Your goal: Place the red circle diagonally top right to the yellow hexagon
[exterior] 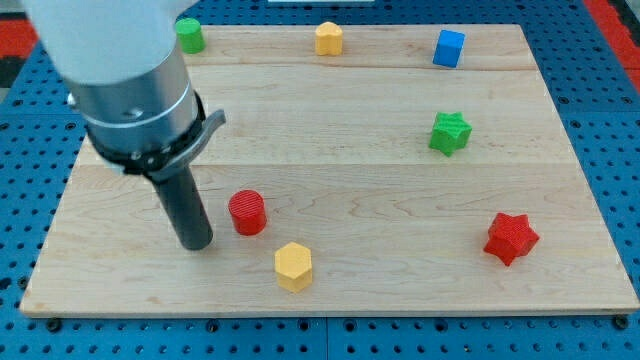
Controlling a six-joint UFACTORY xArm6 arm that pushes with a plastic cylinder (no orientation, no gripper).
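Note:
The red circle (pixel 247 212) is a short red cylinder on the wooden board, left of centre near the view's bottom. The yellow hexagon (pixel 294 266) sits just below and to the right of it, close but apart. My tip (pixel 195 245) rests on the board to the left of the red circle, a small gap away, slightly lower than it. The rod rises from the tip to the grey arm body at the view's upper left.
A yellow heart (pixel 329 38), a green cylinder (pixel 189 35) and a blue cube (pixel 449 48) stand along the view's top edge. A green star (pixel 449 133) is at the right, a red star (pixel 511 237) at the lower right. The board (pixel 350 300) lies on a blue perforated table.

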